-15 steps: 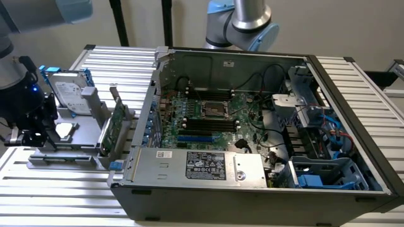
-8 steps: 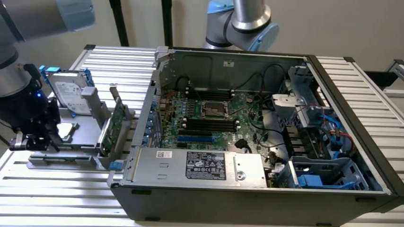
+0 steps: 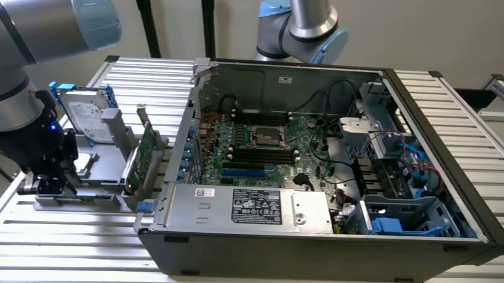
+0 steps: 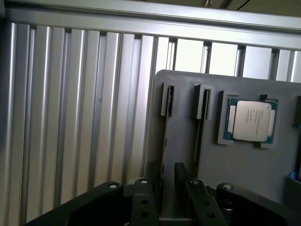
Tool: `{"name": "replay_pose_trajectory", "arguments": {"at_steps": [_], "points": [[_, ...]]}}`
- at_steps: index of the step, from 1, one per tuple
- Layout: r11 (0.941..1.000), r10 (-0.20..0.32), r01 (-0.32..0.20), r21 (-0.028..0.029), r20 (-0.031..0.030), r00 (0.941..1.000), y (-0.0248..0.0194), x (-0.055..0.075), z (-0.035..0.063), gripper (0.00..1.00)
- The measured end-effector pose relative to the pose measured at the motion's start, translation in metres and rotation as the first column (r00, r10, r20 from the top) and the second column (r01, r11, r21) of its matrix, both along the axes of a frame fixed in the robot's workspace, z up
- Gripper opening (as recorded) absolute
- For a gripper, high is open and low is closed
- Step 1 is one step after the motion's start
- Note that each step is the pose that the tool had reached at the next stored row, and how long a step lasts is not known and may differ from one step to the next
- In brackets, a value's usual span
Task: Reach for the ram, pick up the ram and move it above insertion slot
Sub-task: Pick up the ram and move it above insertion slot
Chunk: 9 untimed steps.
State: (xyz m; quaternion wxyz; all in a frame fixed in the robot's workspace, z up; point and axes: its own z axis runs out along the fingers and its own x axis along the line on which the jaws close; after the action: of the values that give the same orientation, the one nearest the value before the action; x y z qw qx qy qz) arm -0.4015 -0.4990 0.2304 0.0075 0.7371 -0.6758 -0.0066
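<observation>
Gripper (image 4: pixel 167 181) was open, jaws apart, nothing held. In the exterior view the gripper (image 3: pixel 47 183) hung low over the gray parts fixture (image 3: pixel 94 177) at the tabletop (image 3: pixel 79 236) edge on the exterior view's left.

The ram (image 4: pixel 164 141) read as a thin dark strip standing on edge in the fixture (image 4: pixel 244 169), in the holder slot farther from the CPU (image 4: pixel 251 120). Hard to be certain, since just its top edge showed. Its long axis ran straight away from the gripper, and the near end sat between the open fingers (image 4: pixel 143 200), not touched as far as I could tell. So the jaws straddled the strip across its thin dimension.

The hard drive (image 3: pixel 82 112) and expansion card (image 3: pixel 140 159) stood in the same fixture. The motherboard's memory slots (image 3: pixel 264 154) were well apart, inside the open PC case (image 3: pixel 315 253) toward the exterior view's right.
</observation>
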Motion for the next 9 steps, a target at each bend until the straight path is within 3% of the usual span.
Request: {"name": "replay_pose_trajectory", "arguments": {"at_steps": [9], "points": [[1.0,0.0,0.0,0.0001,0.0001,1.0,-0.0019,0.0,-0.0164,0.31]]}}
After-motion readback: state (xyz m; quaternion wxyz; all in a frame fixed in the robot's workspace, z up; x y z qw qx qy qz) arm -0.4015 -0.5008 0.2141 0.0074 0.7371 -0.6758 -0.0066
